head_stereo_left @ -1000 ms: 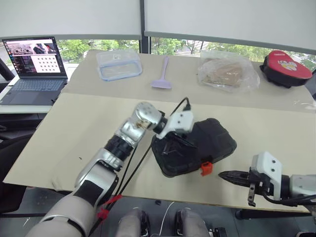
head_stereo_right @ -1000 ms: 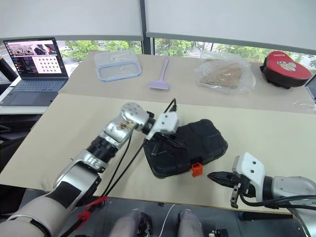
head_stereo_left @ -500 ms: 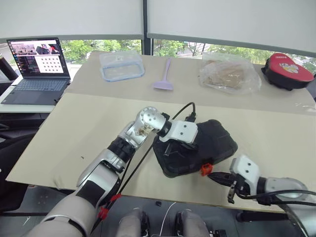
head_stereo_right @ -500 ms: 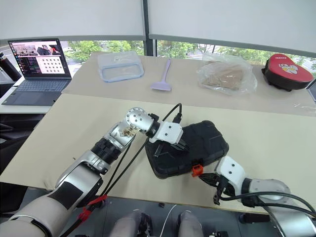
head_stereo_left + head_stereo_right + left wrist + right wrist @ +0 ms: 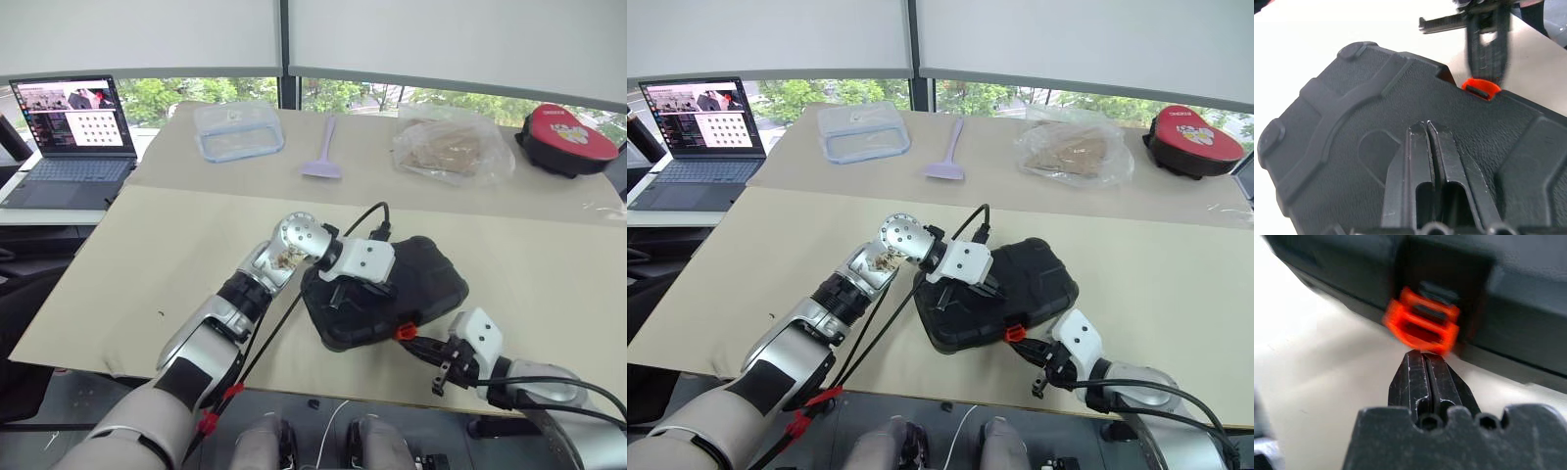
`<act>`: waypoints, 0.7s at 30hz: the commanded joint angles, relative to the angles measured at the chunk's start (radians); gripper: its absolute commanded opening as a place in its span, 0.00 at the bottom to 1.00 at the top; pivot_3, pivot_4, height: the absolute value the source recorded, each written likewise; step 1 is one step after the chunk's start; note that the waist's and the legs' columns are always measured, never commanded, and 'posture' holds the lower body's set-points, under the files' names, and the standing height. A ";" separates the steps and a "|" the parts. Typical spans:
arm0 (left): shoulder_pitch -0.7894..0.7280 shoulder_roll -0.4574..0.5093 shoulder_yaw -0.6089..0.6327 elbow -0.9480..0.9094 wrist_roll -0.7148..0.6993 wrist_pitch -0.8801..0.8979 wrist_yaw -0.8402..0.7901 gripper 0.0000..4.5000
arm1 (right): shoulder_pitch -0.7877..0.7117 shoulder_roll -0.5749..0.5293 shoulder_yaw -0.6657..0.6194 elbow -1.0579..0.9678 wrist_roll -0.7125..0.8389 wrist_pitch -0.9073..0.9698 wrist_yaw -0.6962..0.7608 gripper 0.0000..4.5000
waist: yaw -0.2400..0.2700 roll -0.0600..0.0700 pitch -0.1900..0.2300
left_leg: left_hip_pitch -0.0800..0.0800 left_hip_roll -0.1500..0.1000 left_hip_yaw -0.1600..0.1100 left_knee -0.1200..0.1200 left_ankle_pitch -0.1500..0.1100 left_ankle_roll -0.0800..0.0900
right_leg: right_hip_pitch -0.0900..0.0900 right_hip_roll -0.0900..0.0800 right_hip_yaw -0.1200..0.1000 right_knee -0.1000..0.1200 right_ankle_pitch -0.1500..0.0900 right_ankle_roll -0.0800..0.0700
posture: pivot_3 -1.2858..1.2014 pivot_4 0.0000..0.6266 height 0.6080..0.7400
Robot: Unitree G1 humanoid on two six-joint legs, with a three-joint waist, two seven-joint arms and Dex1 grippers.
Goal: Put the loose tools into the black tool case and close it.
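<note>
Latching step: black plastic clamshell tool case (image 5: 387, 291) sits lid-down, shut, on the beige table (image 5: 147, 264) near its front edge. Left end effector (image 5: 1428, 142), fingers together, presses on the lid. Right end effector (image 5: 1422, 362), fingers together, tip just below the orange latch (image 5: 1421, 321). Next: push latch up till it snaps. Versus a second ago, right end effector has come in from well right of the latch.

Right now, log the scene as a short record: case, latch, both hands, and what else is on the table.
case: black tool case, lid down, near the table's front edge
latch: orange latch on the case's front side, sticking out
left hand: left hand shut, fingers resting on the lid
right hand: right hand shut, tips at the latch
rest: laptop, clear container, lilac spatula, plastic bag, red-lidded case
</note>
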 commanded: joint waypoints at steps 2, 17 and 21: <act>0.022 -0.009 -0.061 0.071 0.072 -0.013 -0.005 0.03 | -0.025 0.009 -0.077 -0.116 0.058 -0.019 -0.029 0.00 | -0.001 0.000 0.000 | 0.000 0.000 0.000 0.000 0.000 0.000 | 0.000 0.000 0.000 0.000 0.000 0.000 | 0.52 0.24 0.93; 0.030 0.005 -0.055 0.072 0.077 -0.027 -0.008 0.03 | 0.108 -0.072 -0.051 -0.101 -0.003 -0.046 0.023 0.00 | 0.003 0.000 -0.004 | 0.000 0.000 -0.001 0.000 0.000 0.001 | 0.000 0.000 -0.001 -0.001 0.000 0.000 | 0.52 0.24 0.93; 0.032 0.006 -0.055 0.073 0.078 -0.032 -0.008 0.03 | 0.098 -0.054 -0.031 -0.094 -0.025 -0.035 -0.015 0.00 | 0.002 -0.001 -0.007 | 0.000 0.000 -0.001 0.000 0.000 0.001 | 0.000 0.000 0.000 -0.001 0.000 0.000 | 0.52 0.24 0.93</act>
